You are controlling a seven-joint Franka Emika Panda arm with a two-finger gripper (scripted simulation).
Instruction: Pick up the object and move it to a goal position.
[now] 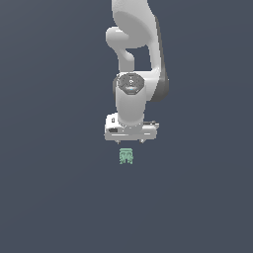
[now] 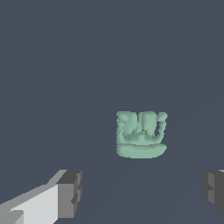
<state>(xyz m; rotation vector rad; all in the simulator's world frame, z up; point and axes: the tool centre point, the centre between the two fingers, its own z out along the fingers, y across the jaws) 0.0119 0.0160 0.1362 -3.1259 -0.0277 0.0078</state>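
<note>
The object (image 1: 126, 156) is a small pale mint-green lumpy piece lying on the dark grey surface. It sits just below the white gripper (image 1: 131, 142) in the exterior view, apart from it. In the wrist view the object (image 2: 141, 134) lies ahead of the gripper (image 2: 142, 192), between the lines of its two grey fingertips (image 2: 70, 193). The jaws stand wide apart and hold nothing. The object is much narrower than the gap between them.
The white arm (image 1: 136, 54) rises from the gripper toward the top of the exterior view. The dark grey surface (image 1: 49, 173) fills both views, with no other objects or goal marker showing.
</note>
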